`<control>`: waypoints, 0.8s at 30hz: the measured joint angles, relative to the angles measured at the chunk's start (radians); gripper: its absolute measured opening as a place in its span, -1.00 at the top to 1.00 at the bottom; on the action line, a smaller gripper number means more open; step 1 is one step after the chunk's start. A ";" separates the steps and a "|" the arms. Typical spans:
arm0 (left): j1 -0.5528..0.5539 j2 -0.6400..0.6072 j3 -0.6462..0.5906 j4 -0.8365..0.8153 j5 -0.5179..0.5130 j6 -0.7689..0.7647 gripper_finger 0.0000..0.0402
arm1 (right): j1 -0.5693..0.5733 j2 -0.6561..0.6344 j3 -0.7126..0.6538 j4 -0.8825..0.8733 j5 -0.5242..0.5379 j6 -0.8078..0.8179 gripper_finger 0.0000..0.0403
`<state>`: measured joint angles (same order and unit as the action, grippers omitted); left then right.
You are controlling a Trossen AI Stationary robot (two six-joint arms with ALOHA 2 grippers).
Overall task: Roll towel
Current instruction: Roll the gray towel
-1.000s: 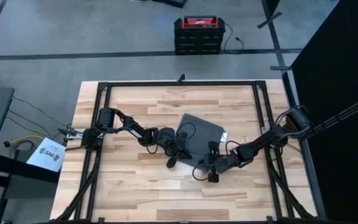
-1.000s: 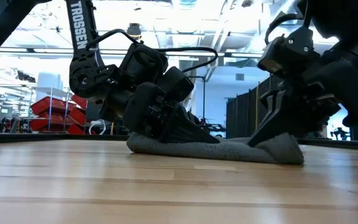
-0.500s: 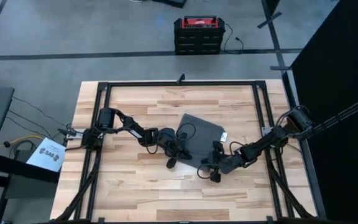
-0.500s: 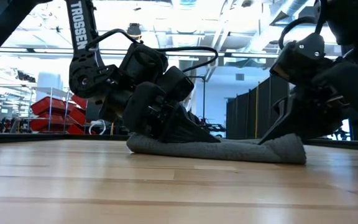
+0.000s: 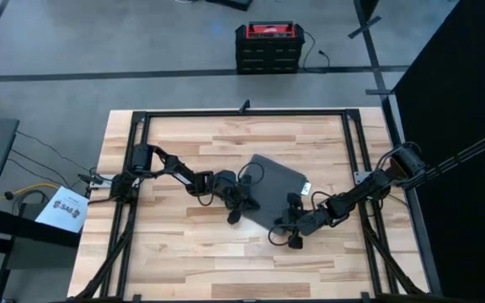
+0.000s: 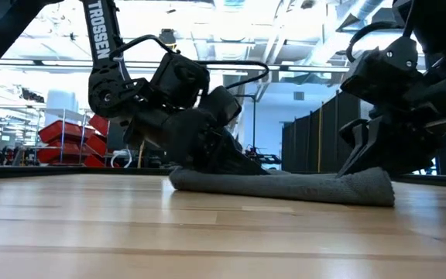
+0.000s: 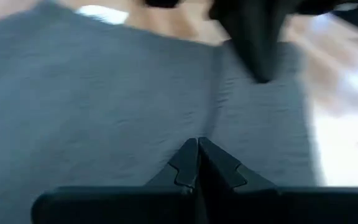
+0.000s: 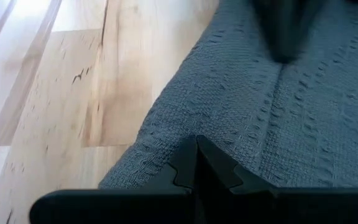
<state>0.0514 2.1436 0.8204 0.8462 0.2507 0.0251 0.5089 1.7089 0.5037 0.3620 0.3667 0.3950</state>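
The dark grey towel (image 5: 276,181) lies flat on the wooden table, its small white tag (image 5: 306,188) at the right edge. In the low view the towel (image 6: 285,187) is a low strip with a thicker, rounded right end. My left gripper (image 5: 244,200) is shut at the towel's near-left part and my right gripper (image 5: 288,220) is shut at its near-right part. Each wrist view shows its own gripper, left (image 7: 197,148) and right (image 8: 196,144), down on the cloth. My left gripper has its shut fingertips on the towel's top face (image 7: 199,127) near the near-left edge, slanting down from the table's left. A crease (image 7: 213,93) runs away from the tips. The towel stays on the table. My right gripper has its shut fingertips at the towel's rounded near edge (image 8: 166,140), slanting down from the table's right. Whether it has one layer or a fold, I cannot tell. A crease (image 8: 278,93) runs away from the tips, and the cloth rests on the wood.
A black frame (image 5: 242,113) runs around the tabletop. Bare wood lies on the near side of the towel (image 5: 226,261) and at the far left (image 5: 192,135). A red and black case (image 5: 268,46) stands on the floor beyond the table.
Both grippers have gone a little toward the table's right and near edges, staying shut. The towel has slid along the table with them, still flat; in the low view both its ends stand farther right than before.
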 joint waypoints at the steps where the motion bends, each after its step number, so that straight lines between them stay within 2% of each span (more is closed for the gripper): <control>1: 0.005 -0.001 0.001 -0.017 -0.022 0.006 1.00 | 0.000 0.000 0.000 0.000 -0.003 0.000 1.00; 11: 0.009 -0.003 0.002 -0.053 -0.035 0.028 1.00 | 0.007 -0.005 0.001 -0.019 -0.004 0.021 1.00; 17: -0.003 0.001 0.003 -0.048 -0.039 0.022 1.00 | 0.021 -0.095 -0.006 -0.129 -0.010 0.008 1.00; 24: -0.040 0.000 0.003 -0.047 -0.139 -0.051 1.00 | 0.043 -0.182 -0.009 -0.248 0.017 0.008 1.00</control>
<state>0.0112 2.1437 0.8230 0.7994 0.1116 -0.0258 0.5521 1.5269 0.4951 0.1144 0.3833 0.4031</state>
